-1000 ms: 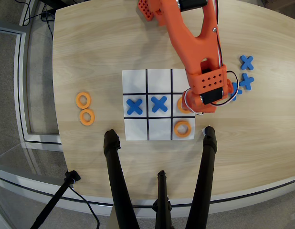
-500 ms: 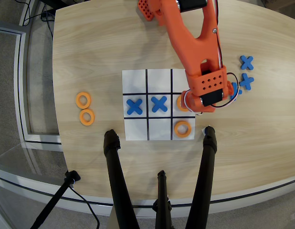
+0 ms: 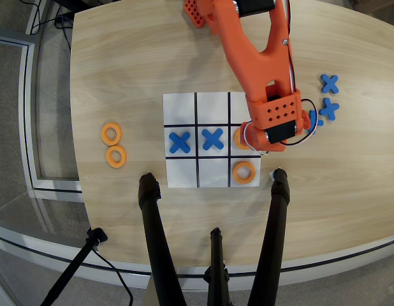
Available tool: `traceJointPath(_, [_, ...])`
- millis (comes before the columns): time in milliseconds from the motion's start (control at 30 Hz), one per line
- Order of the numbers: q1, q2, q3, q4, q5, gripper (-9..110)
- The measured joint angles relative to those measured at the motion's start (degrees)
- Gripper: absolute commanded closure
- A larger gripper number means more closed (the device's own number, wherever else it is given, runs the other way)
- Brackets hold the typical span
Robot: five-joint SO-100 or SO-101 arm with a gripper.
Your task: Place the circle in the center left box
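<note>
Circle (image 3: 238, 137) sits in the mid-row end cell (image 3: 243, 131) on the overhead view's right side of the paper grid (image 3: 212, 140), only its left edge showing as an orange sliver; the rest is hidden under the arm's (image 3: 261, 57) wrist block. Jaws are tucked beneath that block, nearly closed, but can't tell whether they are gripping the piece. Arm, orange with black motors, reaches down from the table's (image 3: 133, 57) top edge and ends over the grid's right column, w/ red & white wires looping at its lower end. Second orange ring (image 3: 245, 171) lies flat in the bottom-right cell, fully visible, just below the hidden one. Two blue crosses fill the other mid-row cells: one (image 3: 180, 142) in the left cell, one (image 3: 213, 138) in the center. Top row and remaining bottom cells are bare white. Left of the grid, well apart from it, two more rings (image 3: 111, 134) (image 3: 116, 156) rest on the wood, one just above the other, nearly touching. Right of the arm, spare blue crosses (image 3: 329, 83) (image 3: 329, 109) lie on the table, w/ a third partly hidden behind the wrist. Black tripod legs (image 3: 160, 248) cross the lower frame, feet resting near the grid's bottom corners.
</note>
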Motion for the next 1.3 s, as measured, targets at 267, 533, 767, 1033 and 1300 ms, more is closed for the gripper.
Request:
traceJointPath(267, [0.35,0.0,0.0,0.0,0.0,95])
traceJointPath(533, [1.32,0.0,-0.97,0.0,-0.79,95])
traceJointPath(767, [1.41,2.11,-2.99,2.37,-1.05,93])
traceJointPath(1033, [2.29,7.73,-9.67,8.88,-2.29,90])
traceJointPath(1300, [4.22,20.04,-16.52,21.18,-2.99,90])
